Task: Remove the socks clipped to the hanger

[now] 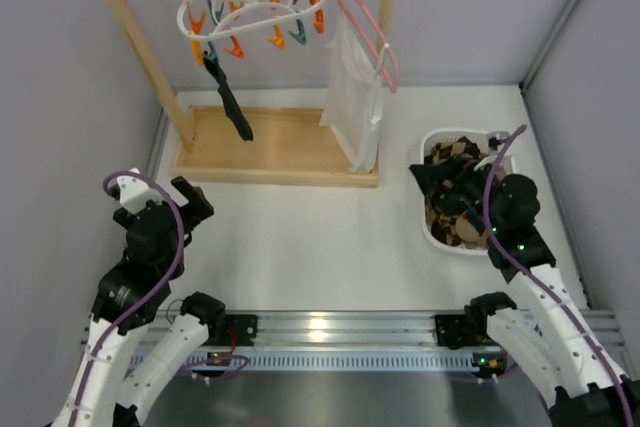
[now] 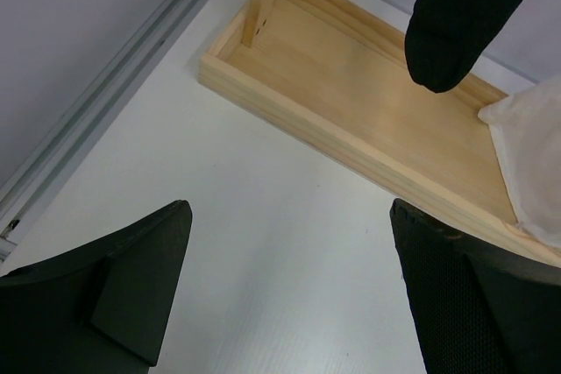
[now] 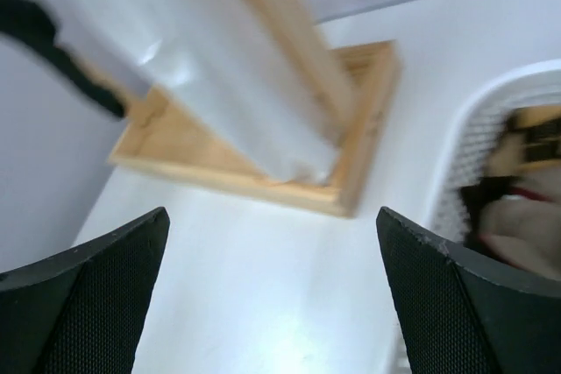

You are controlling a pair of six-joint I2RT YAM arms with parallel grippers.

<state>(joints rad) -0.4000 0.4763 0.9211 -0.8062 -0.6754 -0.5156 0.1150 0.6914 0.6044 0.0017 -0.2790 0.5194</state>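
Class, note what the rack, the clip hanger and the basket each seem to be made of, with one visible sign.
Rack: pale, apparently unvarnished wood; grain lines show on its base. Clip hanger: probably moulded plastic, going by its smooth, uniformly white ring. Basket: likely white plastic; its wall looks perforated, though the close view is blurred.

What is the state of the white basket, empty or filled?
Filled. The white basket holds a heap of socks, brown argyle ones and dark ones.
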